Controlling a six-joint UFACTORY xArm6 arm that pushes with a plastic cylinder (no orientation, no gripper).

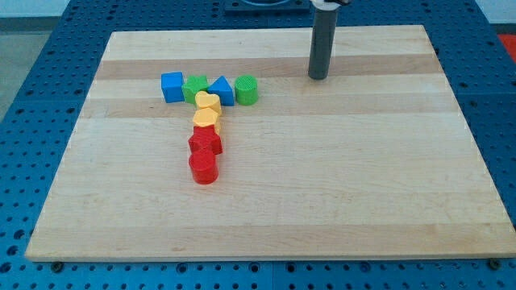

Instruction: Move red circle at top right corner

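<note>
The red circle (204,167) stands on the wooden board (339,185), left of the middle, at the bottom end of a column of blocks. Above it and touching it is a red star (205,142), then a yellow hexagon-like block (206,120) and a yellow heart (208,102). My tip (318,77) rests on the board near the view's top, right of the middle, far up and to the right of the red circle and touching no block.
A row of blocks lies across the column's top: a blue cube (172,86), a green star-like block (194,87), a blue triangle (221,90) and a green cylinder (247,90). The board sits on a blue perforated table (48,72).
</note>
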